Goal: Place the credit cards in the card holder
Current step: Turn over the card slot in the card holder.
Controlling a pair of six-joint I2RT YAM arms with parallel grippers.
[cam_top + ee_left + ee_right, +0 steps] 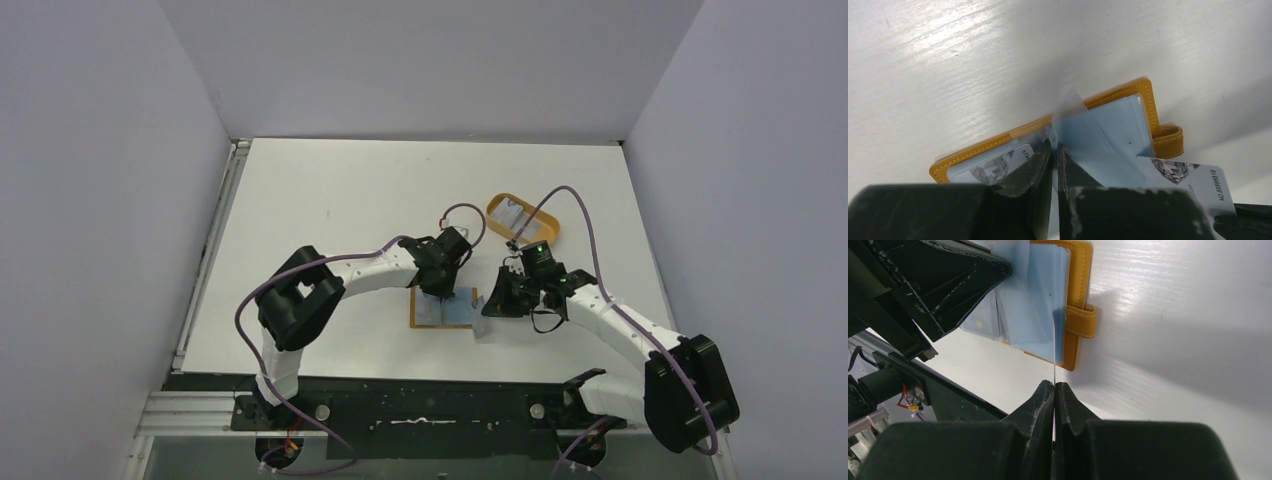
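The holder lies open and flat on the tabletop, orange outside down and its pale blue slotted inside facing up. Its tab sticks out from the holder's right edge.

The left tool is down over the holder's middle. Its 2 fingers are almost together, with only a thin slit between them, and they appear to pinch a clear sleeve that stands up from the holder's spine and curls over the right half. 1 slotted card, pale with a grey printed pattern, sits in the holder's left half just beside the left finger.

The right tool is just beside the holder's right edge, fingers pressed together on the held card. This card is pale, with a grey pattern and a printed number along one short end. In the right wrist view it shows edge-on, as a thin line running from the fingertips to the holder's tab side. In the left wrist view its free end reaches the holder near the tab, under the lip of the lifted sleeve. Whether it has entered a slot cannot be told.

An orange oval tray stands well apart from the holder, beyond its far right corner, with 2 tray cards lying inside it.
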